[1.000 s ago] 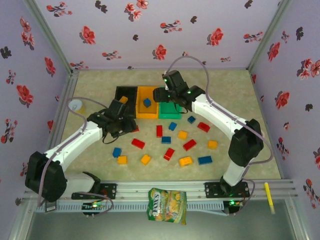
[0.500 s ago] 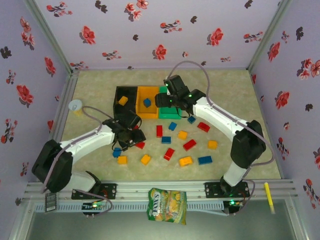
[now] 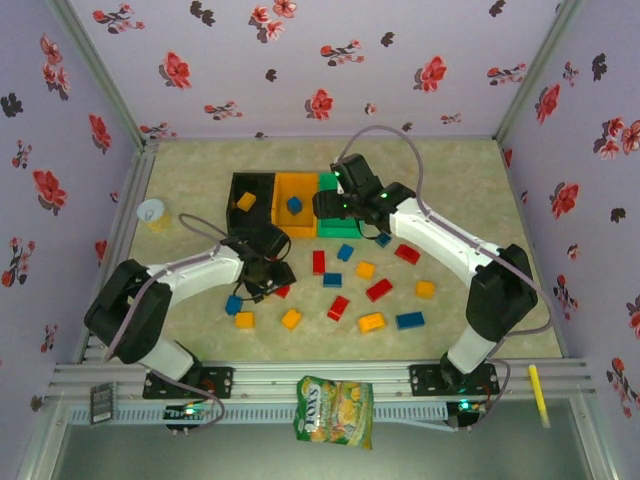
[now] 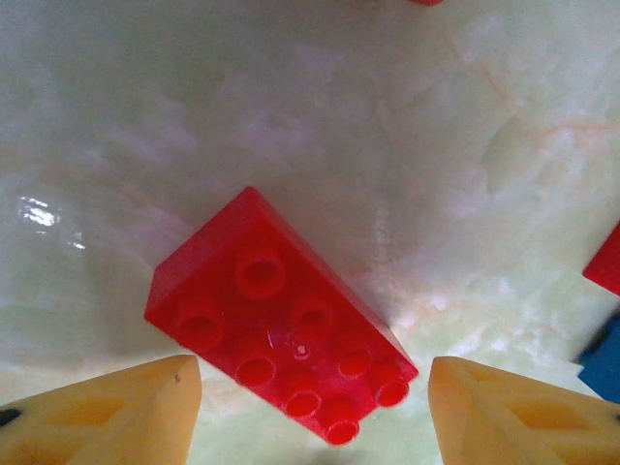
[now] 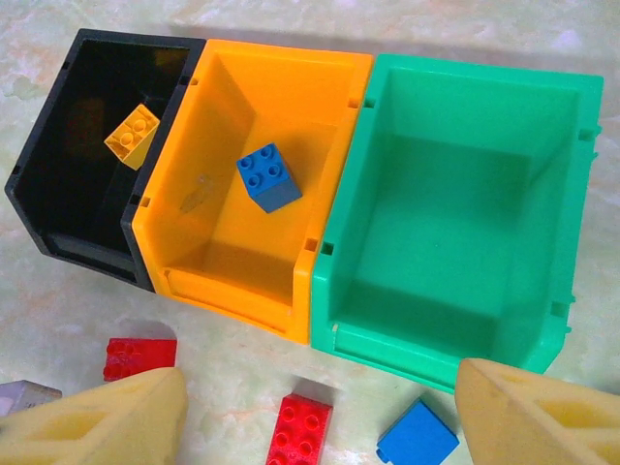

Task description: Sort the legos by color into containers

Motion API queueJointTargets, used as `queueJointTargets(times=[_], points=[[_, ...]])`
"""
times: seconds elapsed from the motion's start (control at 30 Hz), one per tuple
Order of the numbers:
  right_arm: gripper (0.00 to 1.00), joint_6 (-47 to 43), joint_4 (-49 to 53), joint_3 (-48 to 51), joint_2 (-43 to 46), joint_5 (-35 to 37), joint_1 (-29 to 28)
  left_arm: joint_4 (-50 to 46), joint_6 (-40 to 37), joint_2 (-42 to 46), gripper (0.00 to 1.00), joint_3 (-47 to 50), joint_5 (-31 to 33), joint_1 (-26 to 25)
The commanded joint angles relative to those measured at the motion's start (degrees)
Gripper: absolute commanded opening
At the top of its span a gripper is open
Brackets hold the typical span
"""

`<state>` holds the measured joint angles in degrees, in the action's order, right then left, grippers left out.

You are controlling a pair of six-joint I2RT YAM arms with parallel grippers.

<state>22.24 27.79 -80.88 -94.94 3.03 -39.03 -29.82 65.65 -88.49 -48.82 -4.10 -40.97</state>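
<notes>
Beige marbled tabletop (image 3: 200, 170), floral walls. Sorting bricks by color, both my jaws apart.
My L gripper (image 4: 312, 376) sits low over a red brick (image 4: 276, 315) lying flat, studs up, on the table in front of the orange bin (image 5: 281, 77); fingers either side of it, not touching. My R gripper (image 5: 320, 383) hangs by the orange bin's green-side edge, fingers wide. Orange bin holds 1 blue brick (image 5: 268, 177). Black bin (image 5: 87, 58), joined on its left, has 1 yellow brick (image 5: 132, 136); green bin (image 5: 455, 223) joined on its right. Other loose bricks (image 3: 371, 322), red/blue/yellow, lie scattered on the table in front of the orange bin.
</notes>
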Motion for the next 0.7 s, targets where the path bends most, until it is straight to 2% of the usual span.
queueJointTargets(times=[0.0,0.43,0.67], points=[[0.74,-1.83,0.67,-1.07,1.72,1.22,0.35,0.67,-1.34,-1.94,0.63,-1.52,0.4,0.18],[0.74,-1.41,0.6,0.6,3.09,2.16,0.62,-8.28,-9.82,-6.64,0.51,-7.05,7.1,0.26],[0.74,-1.5,0.41,0.55,3.02,2.0,0.94,-9.94,-13.44,-7.86,0.44,-8.64,8.48,0.11]])
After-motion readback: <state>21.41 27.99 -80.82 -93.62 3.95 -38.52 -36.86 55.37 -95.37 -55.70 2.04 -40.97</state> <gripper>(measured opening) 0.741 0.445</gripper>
